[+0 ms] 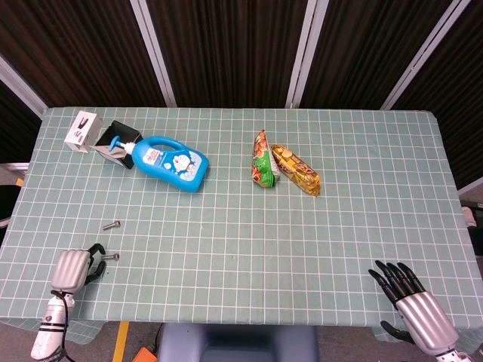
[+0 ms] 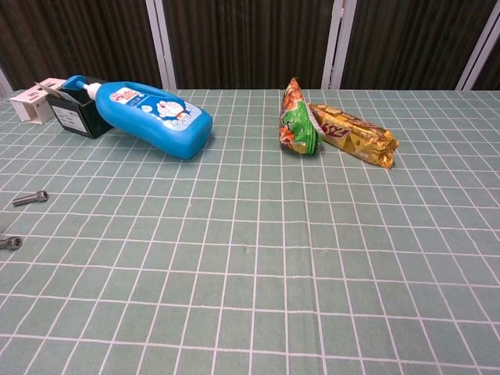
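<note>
My left hand (image 1: 72, 269) sits near the front left corner of the desk (image 1: 226, 226). Its fingers are curled in a bit and it holds nothing. Right beside its fingertips lies a small bolt (image 1: 110, 257). I cannot tell if a finger touches it. A second bolt (image 1: 112, 225) lies a little further in, apart from the first.

My right hand (image 1: 411, 298) is at the front right corner of the desk. Its fingers are spread wide and it holds nothing. Nothing lies close to it.

I think the near bolt is the thing to pick up. It is tiny and round, so it could roll away if I bump it. I should stay down low, put my thumb on one side and a finger on the other, and pinch it gently in the middle.

Far back by the left corner stand a white box (image 1: 81, 129) and a black box (image 1: 113, 139). A blue bottle (image 1: 170, 162) leans on the black box. Near the middle of the back lie a green snack bag (image 1: 263, 162) and a gold snack bag (image 1: 297, 170), touching each other.
</note>
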